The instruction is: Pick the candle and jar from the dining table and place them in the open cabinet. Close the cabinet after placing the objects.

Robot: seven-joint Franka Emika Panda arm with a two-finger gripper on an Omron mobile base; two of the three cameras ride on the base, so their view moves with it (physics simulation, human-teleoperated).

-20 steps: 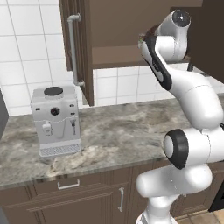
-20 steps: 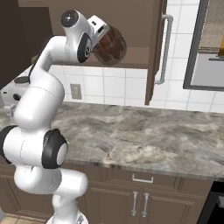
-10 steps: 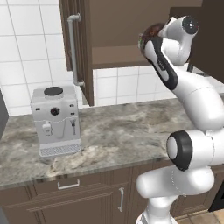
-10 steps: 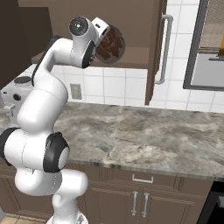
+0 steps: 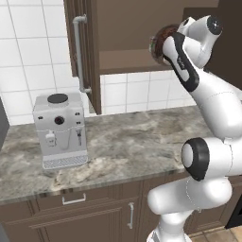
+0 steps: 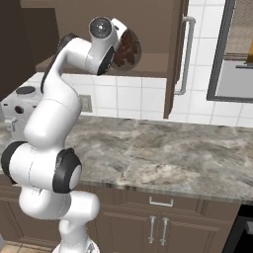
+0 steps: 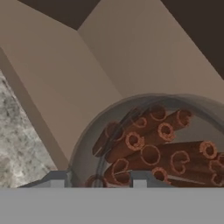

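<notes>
My gripper (image 7: pixel 98 180) is shut on the jar (image 5: pixel 159 41), a dark reddish-brown round jar that I hold tilted, high above the counter. In the hand view the jar (image 7: pixel 153 144) shows rolled brown sticks behind its wall. It hangs at the front edge of the bottom shelf (image 5: pixel 127 59) of the open cabinet (image 6: pixel 148 29), and in the right base view the jar (image 6: pixel 129 48) sits just ahead of my white hand. One cabinet door (image 5: pixel 87 52) stands open with its silver bar handle (image 5: pixel 79 52). The candle and the dining table are out of view.
A silver coffee machine (image 5: pixel 59 130) stands on the marble counter (image 5: pixel 127 146) to the left, below the cabinet. The other open door (image 6: pixel 175 59) with its handle (image 6: pixel 185 54) hangs to the right of the jar. Drawers and cupboard fronts (image 6: pixel 158 227) run under the counter.
My hand has swung slightly toward the cabinet opening and the jar has stayed almost where it was. The grip on the jar is unchanged.
</notes>
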